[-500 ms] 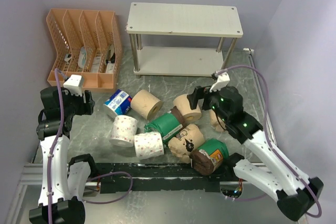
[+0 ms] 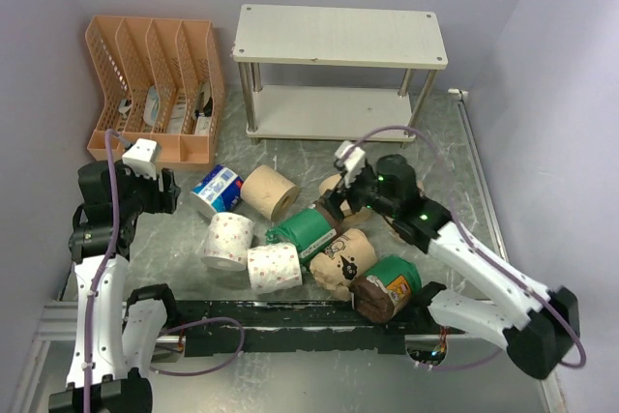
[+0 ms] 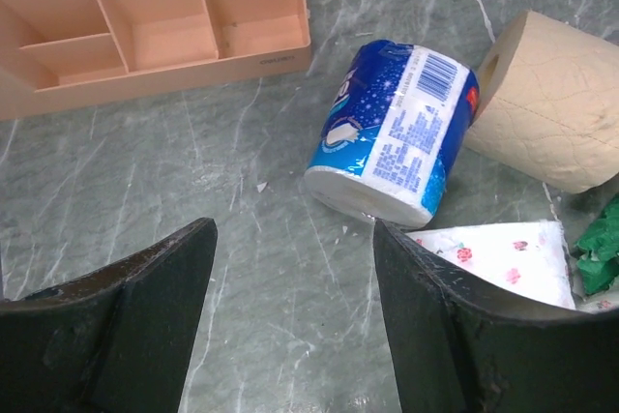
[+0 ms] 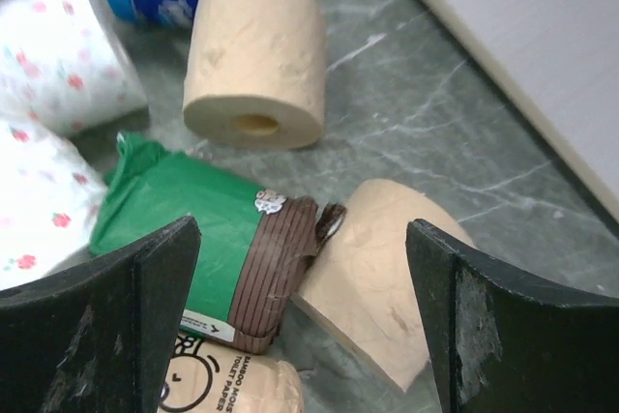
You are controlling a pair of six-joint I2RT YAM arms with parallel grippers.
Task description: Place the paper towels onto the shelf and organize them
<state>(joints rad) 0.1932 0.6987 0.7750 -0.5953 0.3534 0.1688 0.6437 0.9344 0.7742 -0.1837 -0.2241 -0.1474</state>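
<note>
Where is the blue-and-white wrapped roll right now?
In the top external view the blue-and-white roll lies left of centre, just in front of the orange organizer, with the plain tan roll on its right. The open left hand faces it.

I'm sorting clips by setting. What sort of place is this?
Probably a robot lab cell, not a home: plain walls enclose a marbled table, two arms are bolted at its near edge, and rolls lie heaped before a shelf.

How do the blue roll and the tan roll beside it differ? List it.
The blue roll wears a glossy printed wrapper; the tan roll is bare paper. The tan roll's core hole shows; the blue roll's end is covered. Both lie on their sides, next to each other.
</note>
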